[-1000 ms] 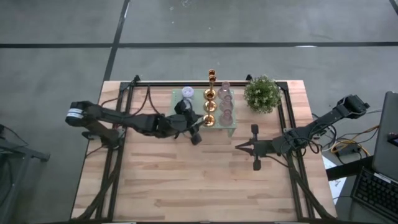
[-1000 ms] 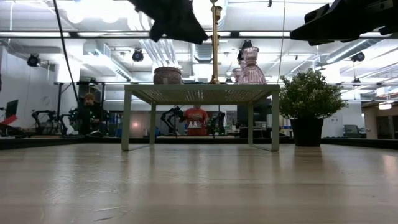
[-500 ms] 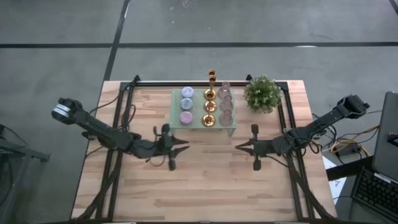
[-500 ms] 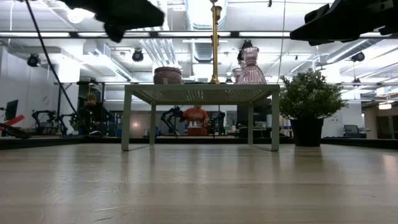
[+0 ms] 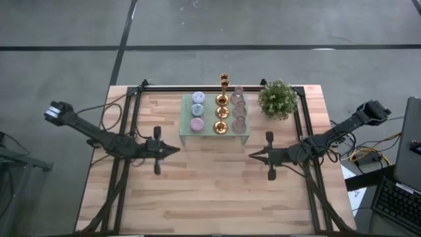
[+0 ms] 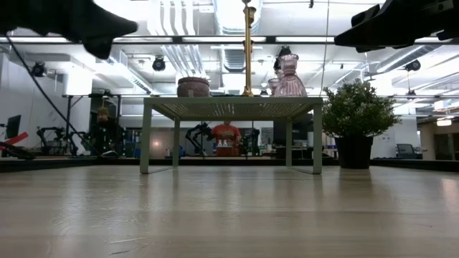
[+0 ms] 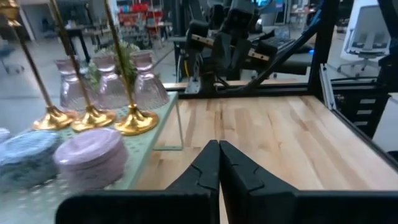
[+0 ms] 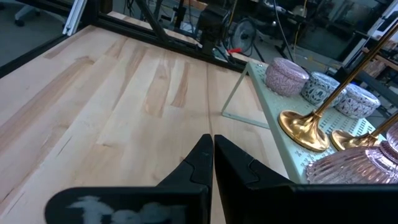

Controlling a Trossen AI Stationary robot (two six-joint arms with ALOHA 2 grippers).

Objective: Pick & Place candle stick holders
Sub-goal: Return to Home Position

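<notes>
Standing on shelf [image 5: 207, 113], three candle stick holders [image 5: 222, 112], three candles [image 5: 196, 109], left tool [image 5: 175, 150] closed, right tool [image 5: 252, 156] closed

The shelf [image 5: 187, 130] is standing at the middle of the table's [image 5: 210, 191] far side. Three columns are running front to back on it, three items in each: the candles [image 5: 197, 110] on the left, the candle stick holders [image 5: 222, 113] in the centre, the glass holders [image 5: 239, 106] on the right. The potted plant [image 5: 277, 99] is sitting on the table just right of the shelf. The left gripper [image 5: 174, 149] is hanging before the shelf's left corner and the right gripper [image 5: 252, 156] before its right corner, tips facing each other, well apart.
</notes>
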